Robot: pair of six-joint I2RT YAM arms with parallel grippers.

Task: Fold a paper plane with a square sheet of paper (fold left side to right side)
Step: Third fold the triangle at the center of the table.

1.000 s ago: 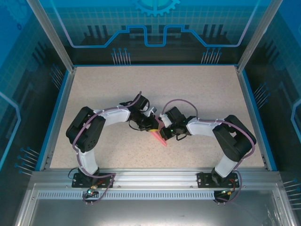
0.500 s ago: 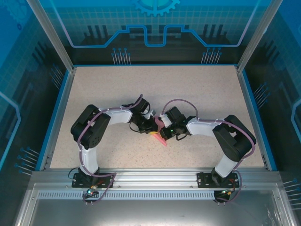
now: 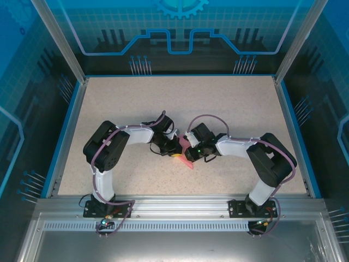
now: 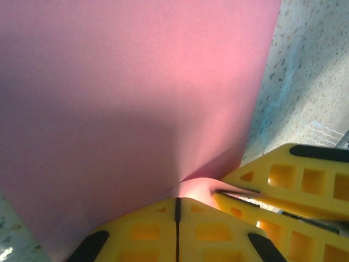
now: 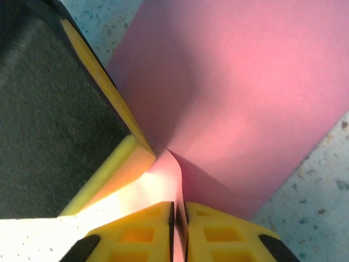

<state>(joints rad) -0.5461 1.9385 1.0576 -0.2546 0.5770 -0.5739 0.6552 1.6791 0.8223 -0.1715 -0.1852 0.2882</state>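
Note:
The square sheet of paper (image 3: pixel 187 160) is pink and lies at the table's middle, mostly hidden under both grippers. A pink point of it sticks out toward the near edge. My left gripper (image 3: pixel 175 149) is shut, its yellow tips (image 4: pixel 177 200) pinching a raised buckle of the paper (image 4: pixel 136 98). Facing it, my right gripper (image 3: pixel 187 148) has its jaws a sliver apart (image 5: pixel 178 207), with the paper's upright ridge (image 5: pixel 173 174) standing in the gap. The left finger (image 5: pixel 128 155) touches that same ridge. The right fingers (image 4: pixel 294 183) sit just beside the left tips.
The speckled beige table (image 3: pixel 229 103) stretches behind and to both sides of the grippers. A blue rim (image 3: pixel 64 136) and metal posts frame it. Both arms bend inward, their bases near the front rail.
The left arm has lowered its gripper closer to the table. The right jaws have parted slightly. Less pink shows between the grippers.

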